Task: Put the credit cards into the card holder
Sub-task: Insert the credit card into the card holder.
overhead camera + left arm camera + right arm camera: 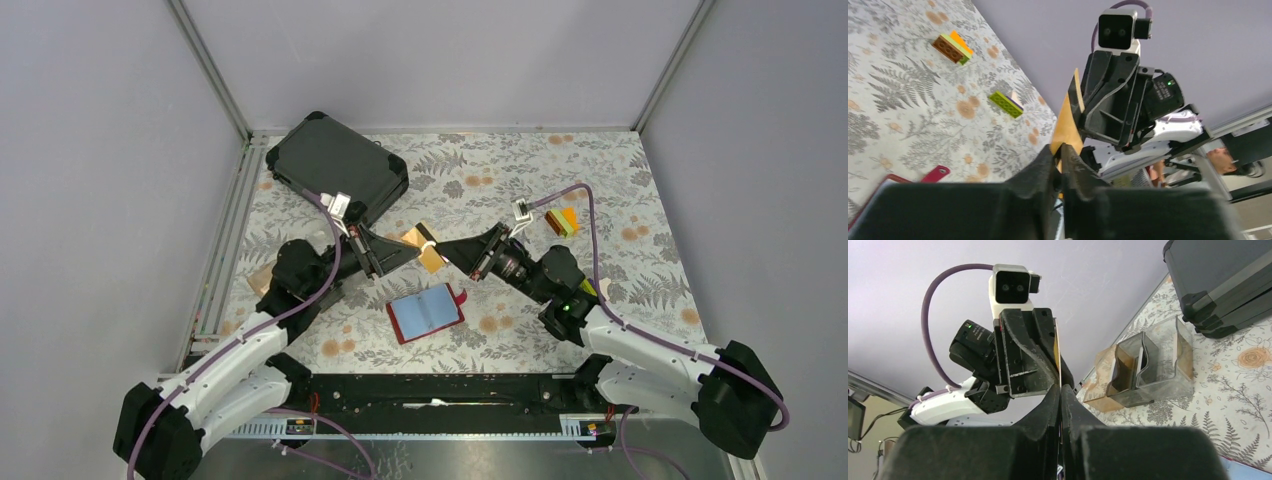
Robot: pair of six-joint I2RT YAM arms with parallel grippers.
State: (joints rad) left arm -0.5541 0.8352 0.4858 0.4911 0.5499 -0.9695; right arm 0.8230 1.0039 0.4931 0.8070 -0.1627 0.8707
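At desk centre, top view: tan card point(425, 246), a thin stiff plastic rectangle, is held off the desk point(620, 190) between two hands.
- Left hand point(408, 247): black and wedge-shaped, pinching the card's left end.
- Right hand point(447, 248): same form, pinching the card's right end.
- Desk: covered in a matt cloth printed with grey ferns and orange blossoms.
- Card holder point(398, 328): red and leather-like, lying open and flat just near of the hands, with its rounded snap tab pointing right.
- Blue area point(425, 310): smooth, on the holder's inner face. Whether it is a card, in a slot or not, or part of the holder itself cannot be told.
- Dark case point(335, 165): hard-shell with rounded corners, at the far left.
- Blocks point(562, 222): small, in orange and green, right of the right hand.

Left wrist view:
- The left hand's ribbed black fingers point(1045, 167) are pressed together on the card's lower edge.
- The card point(1068, 122) rises edge-on, glossy and golden, to the right hand's fingers.
- On the cloth beyond are two studded blocks, one a brown, green and orange stack.
- The red tab shows low at the left.

Right wrist view:
- The right hand's fingers point(1050, 407) are closed on the card, which shows only as a thin line.
- The left hand faces it.
- Clear box point(1153, 365): transparent walls and partitions on a wooden base, standing beside the dark case.
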